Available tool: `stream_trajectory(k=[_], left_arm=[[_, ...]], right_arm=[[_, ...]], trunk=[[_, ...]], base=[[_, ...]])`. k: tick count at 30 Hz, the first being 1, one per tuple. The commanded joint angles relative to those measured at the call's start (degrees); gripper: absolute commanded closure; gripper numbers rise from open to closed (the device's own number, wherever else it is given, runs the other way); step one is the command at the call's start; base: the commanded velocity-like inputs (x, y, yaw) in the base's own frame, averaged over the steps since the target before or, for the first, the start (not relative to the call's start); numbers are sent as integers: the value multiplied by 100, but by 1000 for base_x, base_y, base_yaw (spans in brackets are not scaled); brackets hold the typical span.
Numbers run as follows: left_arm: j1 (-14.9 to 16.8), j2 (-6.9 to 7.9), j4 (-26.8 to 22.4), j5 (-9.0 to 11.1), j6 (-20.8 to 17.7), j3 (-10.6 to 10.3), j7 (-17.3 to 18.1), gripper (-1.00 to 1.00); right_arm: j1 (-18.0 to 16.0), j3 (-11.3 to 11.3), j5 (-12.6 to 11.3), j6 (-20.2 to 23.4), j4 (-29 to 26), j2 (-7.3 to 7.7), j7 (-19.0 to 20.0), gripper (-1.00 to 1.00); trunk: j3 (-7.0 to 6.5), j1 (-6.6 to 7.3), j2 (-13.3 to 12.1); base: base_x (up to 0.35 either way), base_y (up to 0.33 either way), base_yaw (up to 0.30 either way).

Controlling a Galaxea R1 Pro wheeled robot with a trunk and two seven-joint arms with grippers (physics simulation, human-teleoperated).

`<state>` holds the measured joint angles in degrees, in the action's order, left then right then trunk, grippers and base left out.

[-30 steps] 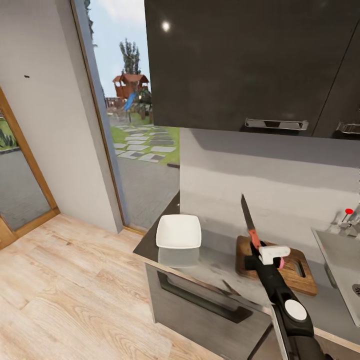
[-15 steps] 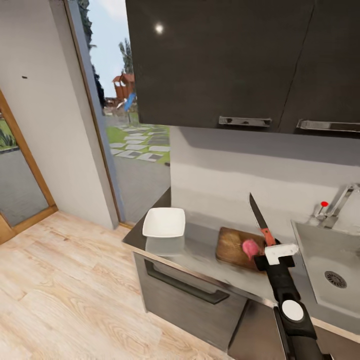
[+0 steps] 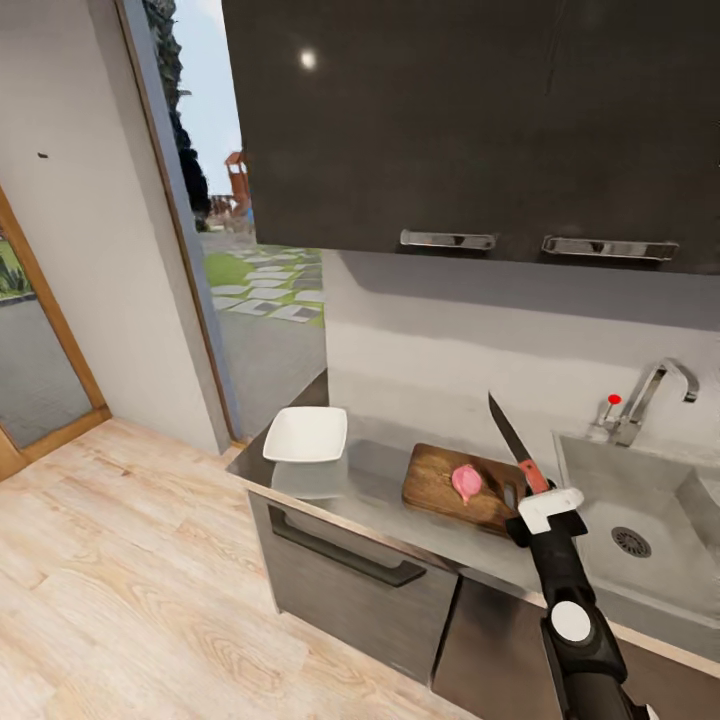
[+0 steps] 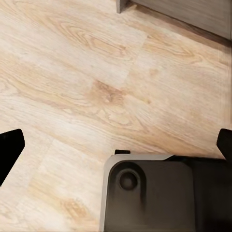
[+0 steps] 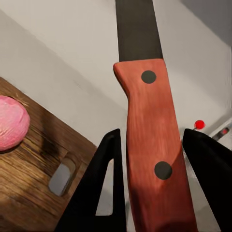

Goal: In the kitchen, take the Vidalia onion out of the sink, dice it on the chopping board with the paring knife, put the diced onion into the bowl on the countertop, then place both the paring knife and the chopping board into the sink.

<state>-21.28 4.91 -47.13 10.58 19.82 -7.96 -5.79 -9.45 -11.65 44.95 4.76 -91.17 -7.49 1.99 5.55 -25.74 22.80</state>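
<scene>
Right tool [image 3: 541,492]: pinching the paring knife with red riveted handle and long dark blade [image 3: 518,446]; blade points up and away, above the near right corner of the dark brown wooden chopping board [image 3: 452,487]. In the right wrist view the handle [image 5: 151,145] sits between the two black fingers [image 5: 99,186].

Left tool [image 4: 116,145]: spread, holding nothing, hanging over the pale wood plank floor [image 4: 72,72].

Pink round onion [image 3: 466,481]: whole, resting on the board's middle, apart from the blade.

Board: on the glossy grey tabletop [image 3: 375,480], beside the left rim of the grey recessed sink [image 3: 650,500] with chrome faucet [image 3: 655,390].

White squarish shallow bowl [image 3: 306,434]: at the tabletop's left end, well apart from the board.

Step judged: dicing not yet begun.

Risks, as judged:
- Round onion may roll under the first cut, toward the board's edge or the tabletop's front edge, with no second tool steadying it.
- Handle may pivot between the fingers under downward load, twisting the blade off line.
- Board may slide toward the sink rim if pushed sideways.
</scene>
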Motion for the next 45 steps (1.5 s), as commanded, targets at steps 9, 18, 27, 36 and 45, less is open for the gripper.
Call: stream_trajectory(k=[9, 18, 27, 36, 45], left_arm=[[1, 10, 17, 40, 13, -39, -53, -100], [8, 10, 61, 40, 13, -39, -54, -100], [61, 10, 82, 40, 13, -39, -54, -100], [63, 10, 111, 40, 13, -39, -53, -100], [63, 7, 124, 40, 13, -39, -53, -100]], right_arm=[[0, 158, 422, 17, 258, -231, 22, 100], [1, 364, 1108, 7, 655, -251, -44, 100], [5, 375, 1163, 8, 688, -251, -66, 100], [3, 382, 1165, 8, 697, -251, -67, 100], [5, 383, 1236, 13, 790, -251, -67, 100]], trunk=[[11, -5, 12], [11, -5, 12], [11, -5, 12], [11, -5, 12], [11, -5, 12]], base=[[85, -105, 0], [8, -9, 0], [-15, -111, 0], [-35, -109, 0], [-1, -5, 0]])
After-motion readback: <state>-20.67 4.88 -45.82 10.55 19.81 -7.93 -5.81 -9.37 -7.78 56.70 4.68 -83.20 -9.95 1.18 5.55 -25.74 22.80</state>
